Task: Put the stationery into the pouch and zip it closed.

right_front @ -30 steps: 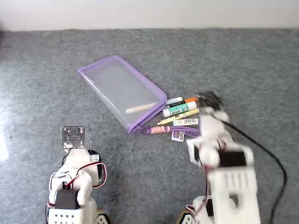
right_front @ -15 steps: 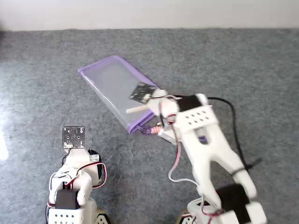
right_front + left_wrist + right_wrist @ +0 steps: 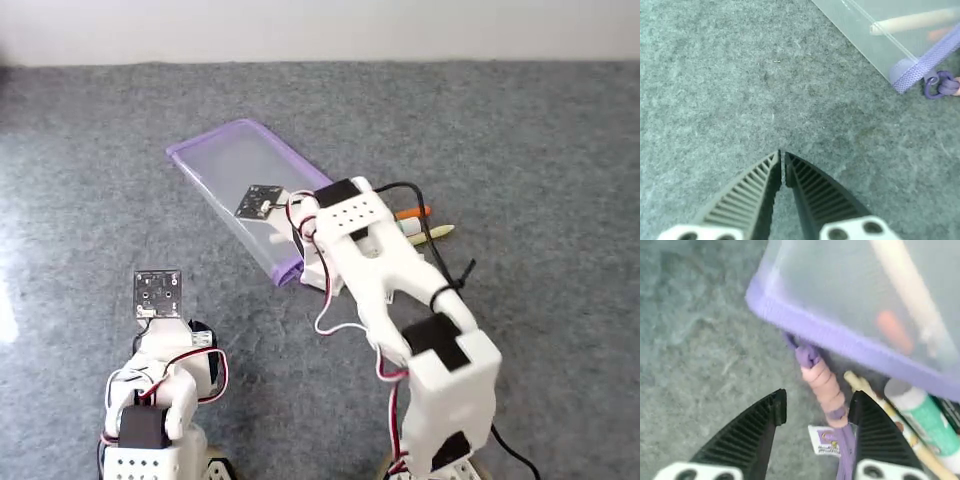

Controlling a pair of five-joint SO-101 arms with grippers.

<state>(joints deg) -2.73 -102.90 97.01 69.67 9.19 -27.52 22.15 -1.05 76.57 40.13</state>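
Observation:
A clear pouch point(image 3: 228, 168) with purple edging lies flat on the grey carpet, with a wooden stick point(image 3: 904, 276) inside it. My right arm point(image 3: 372, 250) stretches over its near right end. My right gripper point(image 3: 819, 395) hangs open just above the pink and purple zip pull point(image 3: 823, 383) at the pouch point(image 3: 840, 280) corner, holding nothing. Beside the pull lie a green and white glue stick point(image 3: 920, 410) and a small tag point(image 3: 826, 438). An orange marker point(image 3: 414, 212) and a yellow pen point(image 3: 440, 232) poke out from behind the arm. My left gripper point(image 3: 781, 155) is shut over bare carpet, short of the pouch point(image 3: 875, 15).
My left arm point(image 3: 160, 370) rests folded at the front left. Grey carpet lies all around the pouch, with a pale wall edge point(image 3: 320, 30) at the back. The right arm's black cable point(image 3: 440, 250) trails over the stationery.
My right arm has swung left from the stationery pile to the pouch's near corner and now covers most of the pens. The left arm has kept still.

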